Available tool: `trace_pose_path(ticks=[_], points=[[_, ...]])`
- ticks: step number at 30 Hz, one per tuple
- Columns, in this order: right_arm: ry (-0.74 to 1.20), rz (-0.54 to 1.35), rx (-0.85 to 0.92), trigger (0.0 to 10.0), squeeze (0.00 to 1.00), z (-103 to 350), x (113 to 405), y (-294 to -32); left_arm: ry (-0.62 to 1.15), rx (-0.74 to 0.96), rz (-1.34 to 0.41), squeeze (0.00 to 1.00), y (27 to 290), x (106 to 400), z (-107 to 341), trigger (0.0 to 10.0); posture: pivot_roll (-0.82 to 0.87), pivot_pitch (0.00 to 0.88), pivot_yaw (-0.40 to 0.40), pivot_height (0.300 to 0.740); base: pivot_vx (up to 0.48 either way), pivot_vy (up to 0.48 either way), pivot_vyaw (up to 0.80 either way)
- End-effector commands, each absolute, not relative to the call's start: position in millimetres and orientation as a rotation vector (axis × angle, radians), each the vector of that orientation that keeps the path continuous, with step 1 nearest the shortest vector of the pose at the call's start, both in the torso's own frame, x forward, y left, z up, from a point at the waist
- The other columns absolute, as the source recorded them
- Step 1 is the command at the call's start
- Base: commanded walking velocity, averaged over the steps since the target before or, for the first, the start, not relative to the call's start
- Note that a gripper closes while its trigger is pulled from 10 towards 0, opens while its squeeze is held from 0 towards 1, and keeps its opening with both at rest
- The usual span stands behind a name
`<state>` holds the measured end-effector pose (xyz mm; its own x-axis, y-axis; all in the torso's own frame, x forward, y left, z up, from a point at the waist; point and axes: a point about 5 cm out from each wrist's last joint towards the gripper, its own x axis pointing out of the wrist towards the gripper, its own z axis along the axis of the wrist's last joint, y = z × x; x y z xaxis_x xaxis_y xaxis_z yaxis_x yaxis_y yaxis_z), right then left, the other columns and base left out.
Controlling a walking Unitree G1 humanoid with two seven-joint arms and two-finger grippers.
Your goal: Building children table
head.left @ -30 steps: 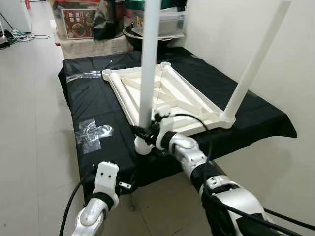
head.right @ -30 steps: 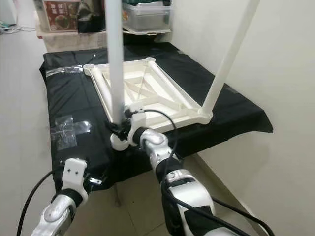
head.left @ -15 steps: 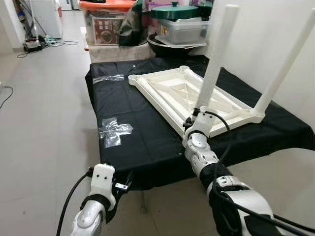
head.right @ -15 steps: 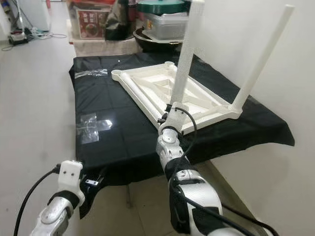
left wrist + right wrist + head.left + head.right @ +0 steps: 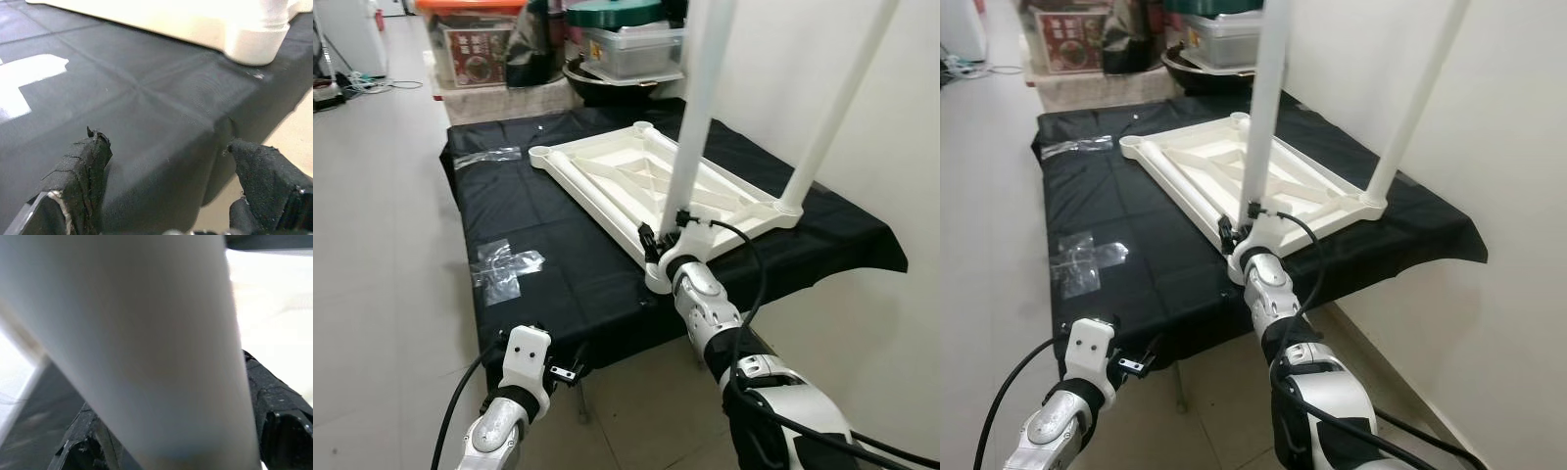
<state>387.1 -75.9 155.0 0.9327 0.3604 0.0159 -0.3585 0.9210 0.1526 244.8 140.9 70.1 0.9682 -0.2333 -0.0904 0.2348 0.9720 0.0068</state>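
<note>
A white children's table top [image 5: 636,176] lies upside down on a black-covered table [image 5: 548,225]. Two white legs stand up from its near corners: the near-left leg [image 5: 700,108] and the right leg [image 5: 837,108]. My right gripper [image 5: 664,240] is shut on the near-left leg just above its corner socket [image 5: 656,279]; the right wrist view has that leg [image 5: 146,347] pressed between the black fingers [image 5: 274,396]. My left gripper [image 5: 166,161] is open below the table's front edge, facing the black cloth and the same corner socket [image 5: 257,41].
Clear tape patches [image 5: 504,262] stick to the black cloth. Storage boxes and a pot [image 5: 622,44] stand behind the table. A white wall [image 5: 803,59] runs along the right side. Open tiled floor [image 5: 372,245] lies to the left.
The head camera has shifted between frames. The leg in my right gripper stood upright a second ago and now leans to the right, its foot still at the near corner socket. My left arm stays low.
</note>
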Motion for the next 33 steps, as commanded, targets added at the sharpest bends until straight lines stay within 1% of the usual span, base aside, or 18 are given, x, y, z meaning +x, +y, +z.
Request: trace_pose_path(ticks=[1, 2, 4, 6, 12, 16, 17, 18, 19, 20, 21, 23, 24, 26, 29, 31, 32, 33], points=[[-0.078, 0.534, 0.134, 10.0, 0.00, 177, 386, -53, 0.093, 0.012, -0.237, 0.00, 141, 246, 69, 10.0, 0.08, 0.000, -0.069, 0.740, 0.000, 0.000, 0.00], [-0.078, 0.534, 0.134, 10.0, 0.00, 177, 386, -53, 0.093, 0.012, -0.237, 0.00, 141, 246, 69, 10.0, 0.08, 0.000, -0.069, 0.740, 0.000, 0.000, 0.00], [-0.088, 0.838, 0.020, 10.0, 0.00, 175, 375, -37, 0.105, 0.030, -0.251, 0.00, 141, 245, 67, 10.0, 0.09, 0.000, -0.082, 0.740, 0.000, 0.000, 0.00], [-0.047, 0.988, -0.045, 10.0, 0.00, 165, 365, -26, 0.108, 0.029, -0.245, 0.00, 141, 243, 65, 10.0, 0.10, 0.000, -0.094, 0.740, 0.000, 0.000, 0.00], [-0.007, 1.073, -0.093, 10.0, 0.00, 152, 356, -12, 0.084, 0.005, -0.203, 0.00, 142, 242, 68, 10.0, 0.12, 0.000, -0.109, 0.740, 0.000, 0.000, 0.00], [0.008, 1.059, -0.111, 10.0, 0.00, 149, 357, -11, 0.078, -0.003, -0.196, 0.00, 143, 244, 70, 10.0, 0.13, 0.000, -0.117, 0.740, 0.000, 0.000, 0.00], [0.029, 0.992, -0.134, 4.5, 0.00, 148, 361, -13, 0.078, 0.012, -0.211, 0.00, 143, 246, 71, 10.0, 0.13, 0.000, -0.114, 0.740, 0.000, 0.000, 0.00], [0.057, 0.813, -0.143, 0.0, 0.00, 149, 371, -20, 0.084, 0.027, -0.221, 0.00, 142, 245, 70, 10.0, 0.12, 0.000, -0.105, 0.740, 0.000, 0.000, 0.00], [0.093, 0.532, -0.102, 0.0, 0.00, 151, 384, -38, 0.091, 0.020, -0.218, 0.00, 143, 244, 68, 10.0, 0.11, 0.000, -0.101, 0.740, 0.000, 0.000, 0.00], [0.093, 0.532, -0.102, 0.0, 0.00, 151, 384, -38, 0.091, 0.020, -0.218, 0.00, 143, 244, 68, 10.0, 0.11, 0.000, -0.101, 0.740, 0.000, 0.000, 0.00], [0.121, 0.347, -0.071, 0.0, 0.00, 152, 390, -51, 0.095, 0.013, -0.214, 0.00, 145, 242, 66, 10.0, 0.11, 0.000, -0.101, 0.740, 0.000, 0.000, 0.00], [0.211, -0.082, 0.008, 0.0, 0.00, 139, 394, -97, 0.098, 0.009, -0.213, 0.00, 144, 241, 65, 10.0, 0.11, 0.000, -0.096, 0.740, 0.000, 0.000, 0.00], [0.211, -0.082, 0.008, 0.0, 0.00, 139, 394, -97, 0.098, 0.009, -0.213, 0.00, 144, 241, 65, 10.0, 0.11, 0.000, -0.096, 0.740, 0.000, 0.000, 0.00], [0.246, -0.322, -0.002, 0.0, 0.00, 127, 388, -128, 0.099, 0.024, -0.227, 0.00, 140, 241, 64, 10.0, 0.10, 0.000, -0.091, 0.740, 0.000, 0.000, 0.00], [0.249, -0.392, -0.017, 0.0, 0.00, 123, 385, -136, 0.093, 0.024, -0.227, 0.00, 139, 241, 66, 10.0, 0.10, 0.000, -0.089, 0.740, 0.000, 0.000, 0.00], [0.211, -0.369, -0.034, 0.0, 0.00, 121, 381, -133, 0.075, 0.009, -0.218, 0.00, 143, 248, 72, 10.0, 0.09, 0.000, -0.082, 0.740, 0.000, 0.000, 0.00], [0.225, -0.288, -0.018, 5.0, 0.00, 120, 381, -123, 0.080, 0.023, -0.241, 0.00, 142, 250, 72, 10.0, 0.08, 0.000, -0.061, 0.740, 0.000, 0.000, 0.00], [0.225, -0.288, -0.018, 5.0, 0.00, 120, 381, -123, 0.080, 0.023, -0.241, 0.00, 142, 250, 72, 10.0, 0.08, 0.000, -0.061, 0.740, 0.000, 0.000, 0.00]])
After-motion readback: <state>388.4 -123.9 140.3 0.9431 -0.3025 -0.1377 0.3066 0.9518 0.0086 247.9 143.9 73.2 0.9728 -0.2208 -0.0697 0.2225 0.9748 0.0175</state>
